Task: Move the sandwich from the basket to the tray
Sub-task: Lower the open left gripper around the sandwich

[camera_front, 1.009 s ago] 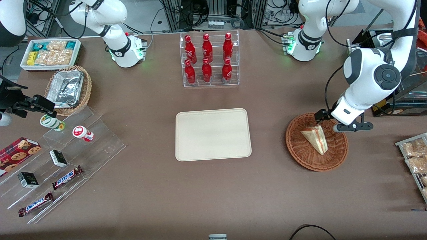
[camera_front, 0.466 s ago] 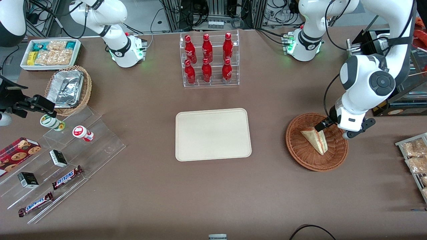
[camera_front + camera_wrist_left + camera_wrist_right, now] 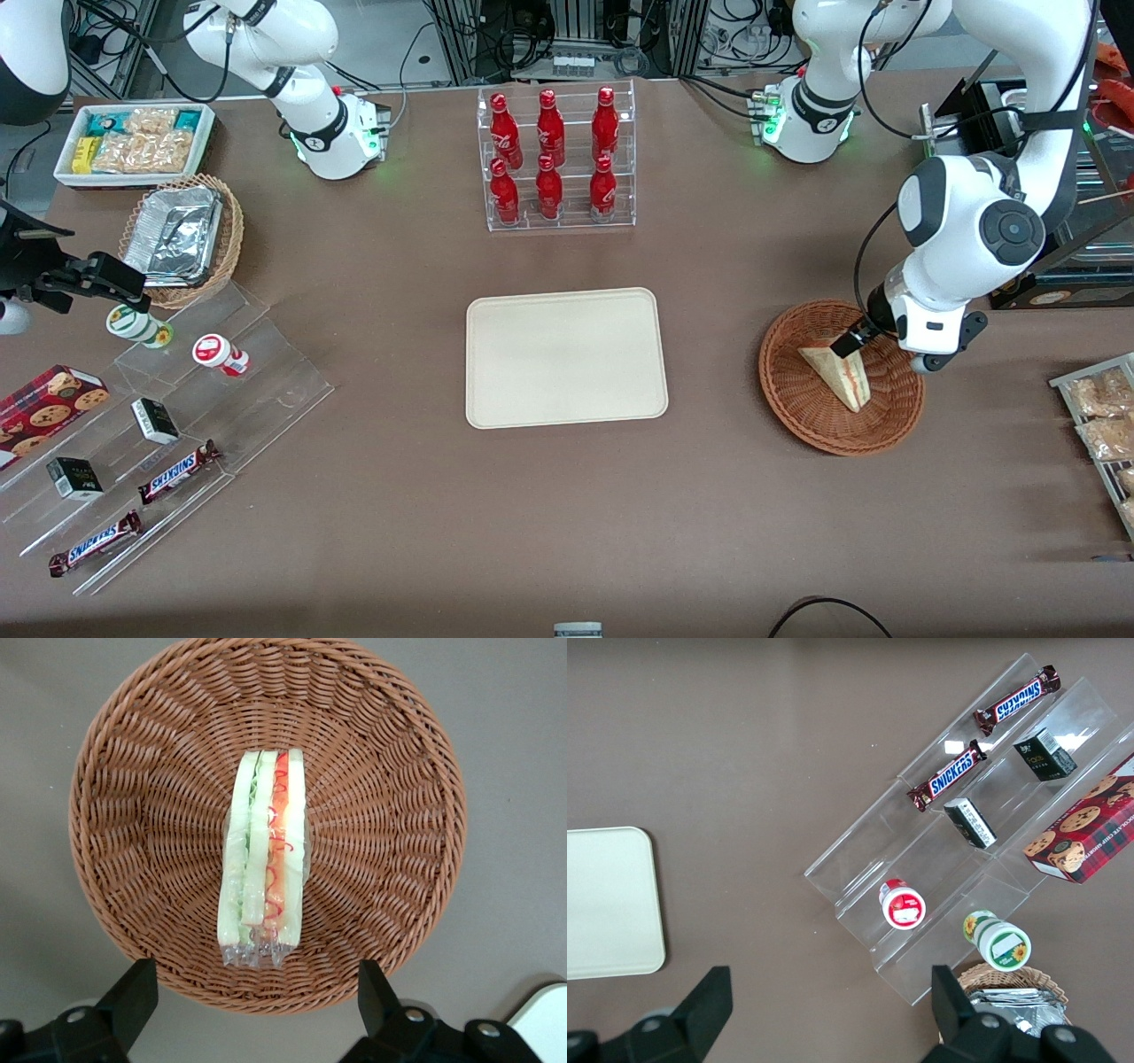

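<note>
One sandwich lies in the basket; I see my claw spread wide, hovering above the basket's middle.

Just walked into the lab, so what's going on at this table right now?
The working arm is going for the sandwich, which lies in the round wicker basket. Its pincer is down over the basket with fingers spread open, nothing gripped yet. The cream tray at mid-table, toward the parked arm's end from the basket, has nothing on it.
</note>
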Motion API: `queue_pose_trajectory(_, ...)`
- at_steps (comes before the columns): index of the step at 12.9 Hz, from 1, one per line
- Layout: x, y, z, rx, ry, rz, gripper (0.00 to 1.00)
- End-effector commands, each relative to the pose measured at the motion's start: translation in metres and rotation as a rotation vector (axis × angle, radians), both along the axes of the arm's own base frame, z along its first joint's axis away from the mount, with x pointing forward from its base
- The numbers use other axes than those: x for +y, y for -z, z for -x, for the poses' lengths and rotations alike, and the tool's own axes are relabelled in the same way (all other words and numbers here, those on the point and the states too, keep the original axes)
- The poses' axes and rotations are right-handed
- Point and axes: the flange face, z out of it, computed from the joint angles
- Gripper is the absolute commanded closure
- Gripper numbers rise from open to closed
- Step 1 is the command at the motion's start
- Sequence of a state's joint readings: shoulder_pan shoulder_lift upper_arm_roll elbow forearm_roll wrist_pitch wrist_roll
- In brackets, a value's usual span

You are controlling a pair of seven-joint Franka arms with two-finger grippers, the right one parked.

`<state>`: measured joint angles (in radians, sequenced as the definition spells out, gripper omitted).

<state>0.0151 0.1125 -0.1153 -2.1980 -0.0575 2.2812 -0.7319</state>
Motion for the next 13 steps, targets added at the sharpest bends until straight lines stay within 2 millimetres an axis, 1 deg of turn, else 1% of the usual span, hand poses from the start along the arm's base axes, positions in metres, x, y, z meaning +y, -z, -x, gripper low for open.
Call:
queue_pose_trajectory(1,-0.007,0.011,-0.002,-0.01,-0.019,0.009,0.0)
queue_pose_trajectory(3,-0.011,0.018,-0.004,-0.015,-0.011,0.009,0.0)
queue_pose_trajectory(8,-0.01,0.047,-0.009,-0.015,0.006,0.003,0.0)
queue_pose_trajectory(11,-0.009,0.058,-0.008,-0.005,0.039,-0.026,0.0)
queue_pose_trajectory(13,-0.007,0.07,-0.007,0.012,0.061,-0.047,0.0)
